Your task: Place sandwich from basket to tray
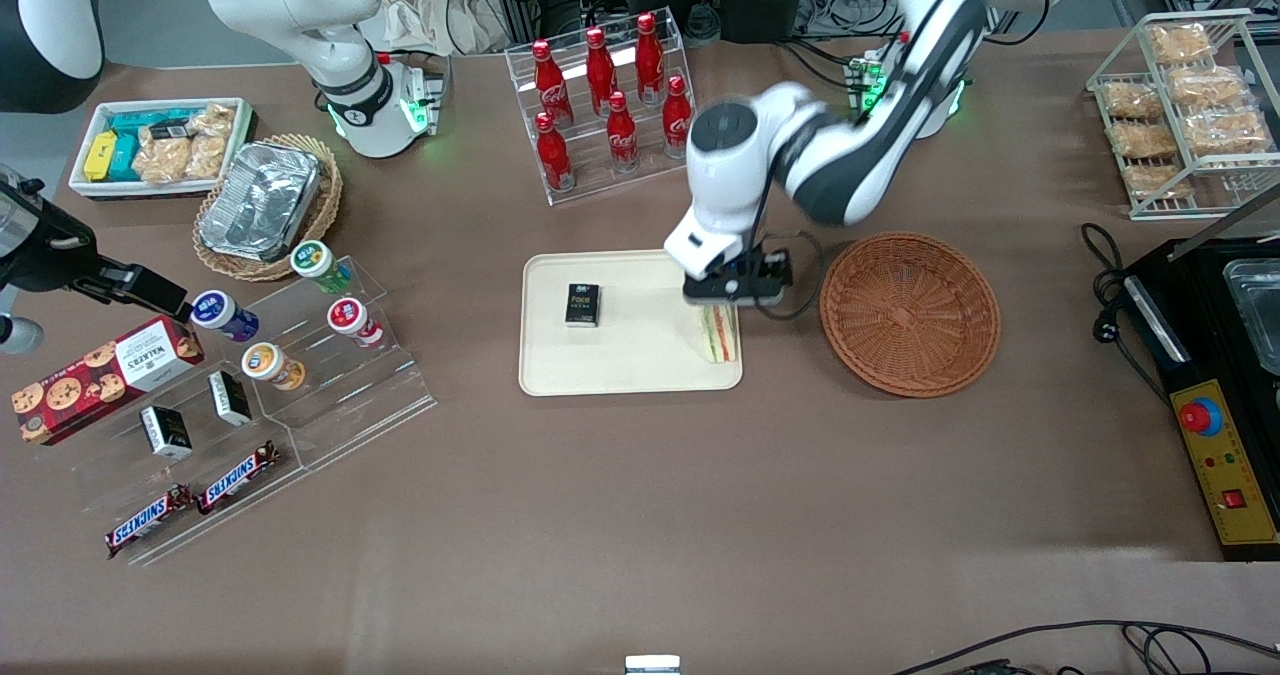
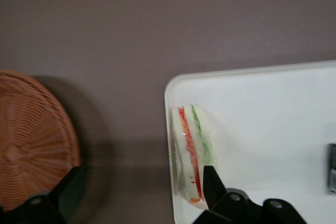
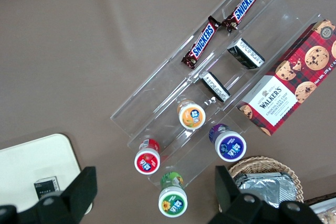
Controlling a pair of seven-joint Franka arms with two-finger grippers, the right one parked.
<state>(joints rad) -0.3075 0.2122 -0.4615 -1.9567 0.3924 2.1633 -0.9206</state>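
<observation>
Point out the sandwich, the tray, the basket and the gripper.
sandwich (image 1: 719,335), front view: striped cut face.
tray (image 1: 640,370), front view: bare floor near its rim.
basket (image 1: 909,313), front view: woven centre.
gripper (image 1: 735,293), front view: over the sandwich, between the fingertips.

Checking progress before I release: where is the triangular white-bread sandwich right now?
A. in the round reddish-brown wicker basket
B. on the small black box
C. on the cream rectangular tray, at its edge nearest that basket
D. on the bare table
C: the triangular white-bread sandwich rests on the cream rectangular tray at its basket-side edge, with the claw directly over it and the round reddish-brown wicker basket empty.
</observation>
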